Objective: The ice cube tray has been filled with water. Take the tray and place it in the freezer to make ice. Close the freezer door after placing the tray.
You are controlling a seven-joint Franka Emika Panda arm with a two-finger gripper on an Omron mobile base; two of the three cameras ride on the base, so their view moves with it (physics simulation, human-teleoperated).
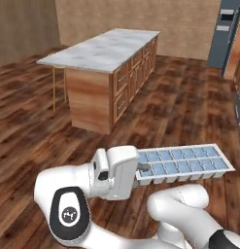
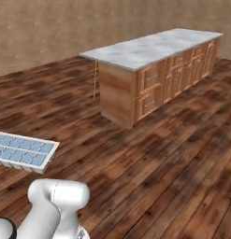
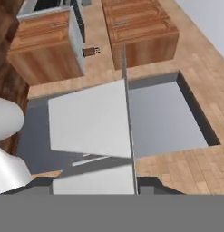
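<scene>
The ice cube tray (image 1: 199,177), long and white, sticks out level to the right of my gripper (image 1: 141,170), which is shut on its left end above the wooden floor. Pale blue water (image 1: 187,161) fills its two rows of cells. In the right base view the tray (image 2: 23,164) and its water (image 2: 23,150) reach in from the left edge. The hand view looks along the tray's white body (image 3: 90,118), held in my gripper (image 3: 97,181). The freezer door (image 1: 219,44), a dark blue-grey panel with two pale bins, stands at the far top right. The freezer's cabinet is out of view.
A wooden kitchen island (image 1: 107,53) with a pale marble top stands ahead on the plank floor, also seen as the island (image 2: 154,51). In the hand view a grey window-like opening (image 3: 168,113) sits in a tan wall, with brown cabinets (image 3: 140,31) beyond.
</scene>
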